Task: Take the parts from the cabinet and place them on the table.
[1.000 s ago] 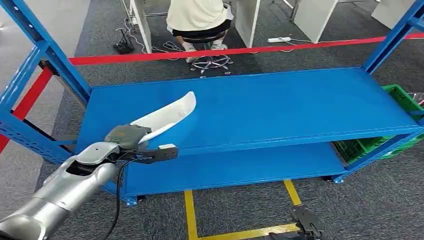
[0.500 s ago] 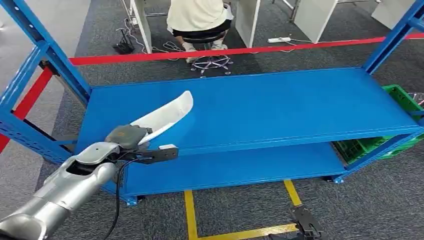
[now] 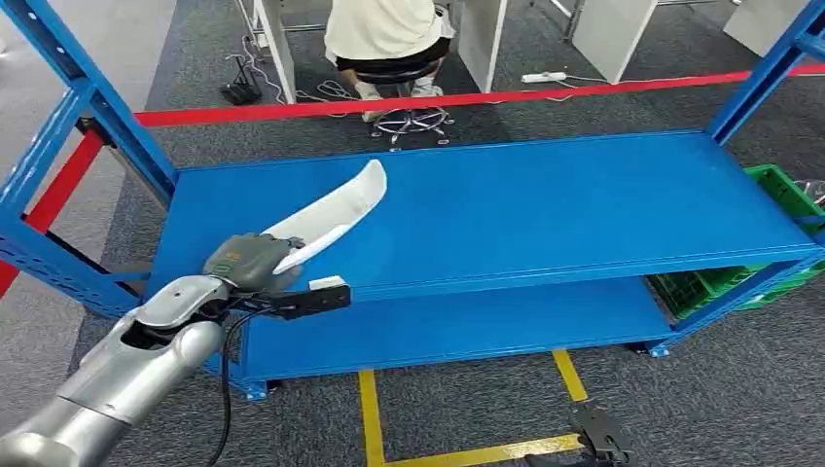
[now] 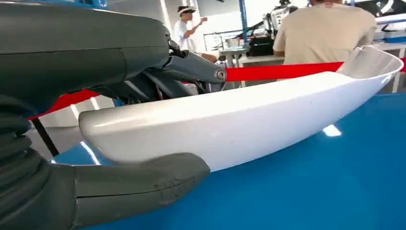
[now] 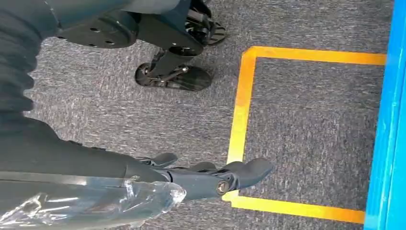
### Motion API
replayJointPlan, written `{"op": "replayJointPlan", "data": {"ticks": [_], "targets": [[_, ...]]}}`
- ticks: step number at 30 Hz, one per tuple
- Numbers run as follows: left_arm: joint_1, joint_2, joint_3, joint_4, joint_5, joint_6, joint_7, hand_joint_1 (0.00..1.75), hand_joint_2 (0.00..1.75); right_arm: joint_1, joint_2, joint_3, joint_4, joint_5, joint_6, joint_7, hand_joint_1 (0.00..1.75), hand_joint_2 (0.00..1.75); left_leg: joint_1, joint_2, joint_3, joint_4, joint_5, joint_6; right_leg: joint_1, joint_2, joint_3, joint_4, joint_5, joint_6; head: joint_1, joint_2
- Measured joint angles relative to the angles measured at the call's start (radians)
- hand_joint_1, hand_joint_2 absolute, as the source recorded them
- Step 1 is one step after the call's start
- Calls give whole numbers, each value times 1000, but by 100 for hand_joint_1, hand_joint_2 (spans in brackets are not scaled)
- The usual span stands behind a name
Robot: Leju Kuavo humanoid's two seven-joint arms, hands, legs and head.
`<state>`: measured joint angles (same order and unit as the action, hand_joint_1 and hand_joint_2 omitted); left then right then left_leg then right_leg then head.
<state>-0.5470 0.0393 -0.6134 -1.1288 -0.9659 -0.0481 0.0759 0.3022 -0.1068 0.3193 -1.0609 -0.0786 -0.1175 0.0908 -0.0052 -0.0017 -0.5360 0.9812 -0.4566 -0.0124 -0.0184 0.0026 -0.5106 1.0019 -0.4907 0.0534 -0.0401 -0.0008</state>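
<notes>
Over the blue shelf (image 3: 545, 204), the white part (image 3: 331, 216) is clamped between thumb and fingers of the left hand (image 3: 255, 263) and has been tipped slightly upward beyond the fingertips, so lifting out looks underway.

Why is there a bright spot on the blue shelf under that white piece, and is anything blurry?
Left wrist view: the spot is glare from overhead light on the glossy blue metal shelf, below the long white curved plastic part; the people behind look washed out. Head view: evenly lit, sharp, with a soft shadow beside the part.
</notes>
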Motion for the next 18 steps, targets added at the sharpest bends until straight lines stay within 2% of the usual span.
{"op": "replayJointPlan", "data": {"ticks": [3, 4, 5, 6, 7, 8, 9, 11, 12, 13, 14, 15, 16, 17, 18], "targets": [[41, 10, 16, -61, 54, 37, -47, 175, 175, 10, 0, -7, -6, -33, -22, -52, 0, 175, 0, 0, 0, 0, 0, 0, 0, 0, 0, 0, 0, 0, 0, 0], [66, 19, 21, -104, 69, 51, -62, 175, 175, 16, 0, -14, -13, -47, -29, -79, 0, 175, -3, 0, -2, 3, -5, 1, -6, 1, 1, -8, 2, 3, 0, 0], [97, 32, 28, -149, 69, 70, -73, 175, 175, 24, 1, -22, -23, -57, -35, -107, 0, 175, -7, 0, -2, 3, 2, 14, -9, 2, 4, -14, 12, 17, 0, 0], [127, 43, 33, -200, 63, 94, -82, 175, 175, 32, 1, -32, -37, -62, -37, -129, 0, 175, -9, 0, 4, -14, 14, 27, -8, 4, 10, -27, 19, 24, -2, 0], [168, 57, 40, -271, 48, 126, -92, 175, 175, 46, 0, -47, -66, -72, -37, -163, 0, 175, 8, 4, 31, -63, 31, 34, -8, 6, 4, -30, 7, 21, 0, 0], [202, 74, 48, -329, 38, 158, -100, 175, 175, 59, 0, -60, -90, -77, -32, -188, 0, 175, 6, 9, 39, -78, 41, 41, -1, 3, -5, -6, -16, 20, 1, 0], [230, 85, 55, -386, 29, 181, -105, 175, 175, 68, 0, -75, -115, -77, -27, -196, 0, 175, 8, 10, 39, -80, 43, 41, 0, 5, -30, 52, -47, 22, 2, 0], [282, 103, 62, -462, 20, 187, -106, 175, 175, 82, 0, -104, -147, -77, -20, -198, 0, 175, 10, 11, 36, -76, 40, 40, -7, 4, -110, 223, -113, 32, 8, 0], [302, 112, 62, -485, 20, 187, -107, 175, 175, 87, 0, -112, -159, -76, -18, -197, 0, 175, 12, 10, 35, -74, 38, 37, -9, 4, -136, 269, -118, 38, 7, 0], [320, 117, 64, -507, 19, 187, -107, 175, 175, 91, 0, -121, -169, -74, -15, -197, 0, 175, 17, 9, 35, -71, 35, 32, -13, 4, -138, 264, -94, 45, 8, 0], [331, 123, 66, -523, 19, 187, -107, 175, 175, 95, 0, -127, -177, -72, -14, -197, 0, 175, 23, 7, 35, -64, 31, 25, -18, 3, -119, 216, -51, 53, 7, 0], [337, 126, 68, -535, 18, 187, -107, 175, 175, 97, 0, -133, -184, -69, -13, -197, 0, 175, 32, 6, 34, -53, 25, 14, -25, 1, -82, 135, 1, 63, 8, 0], [339, 129, 71, -545, 18, 187, -107, 175, 175, 99, 0, -139, -190, -67, -13, -197, 0, 175, 42, 3, 29, -34, 15, -1, -35, -4, -37, 39, 46, 79, 8, 0], [341, 133, 75, -556, 18, 187, -107, 175, 175, 96, 5, -141, -191, -66, -11, -197, 0, 175, 36, 0, 17, -19, 8, -15, -26, -1, -24, 22, 6, 100, 16, 0], [342, 134, 77, -567, 18, 187, -107, 175, 175, 97, 7, -144, -198, -64, -10, -198, 0, 175, 33, -1, 4, 3, 3, -24, -26, 11, -28, 41, 24, 71, 30, 0]]}}
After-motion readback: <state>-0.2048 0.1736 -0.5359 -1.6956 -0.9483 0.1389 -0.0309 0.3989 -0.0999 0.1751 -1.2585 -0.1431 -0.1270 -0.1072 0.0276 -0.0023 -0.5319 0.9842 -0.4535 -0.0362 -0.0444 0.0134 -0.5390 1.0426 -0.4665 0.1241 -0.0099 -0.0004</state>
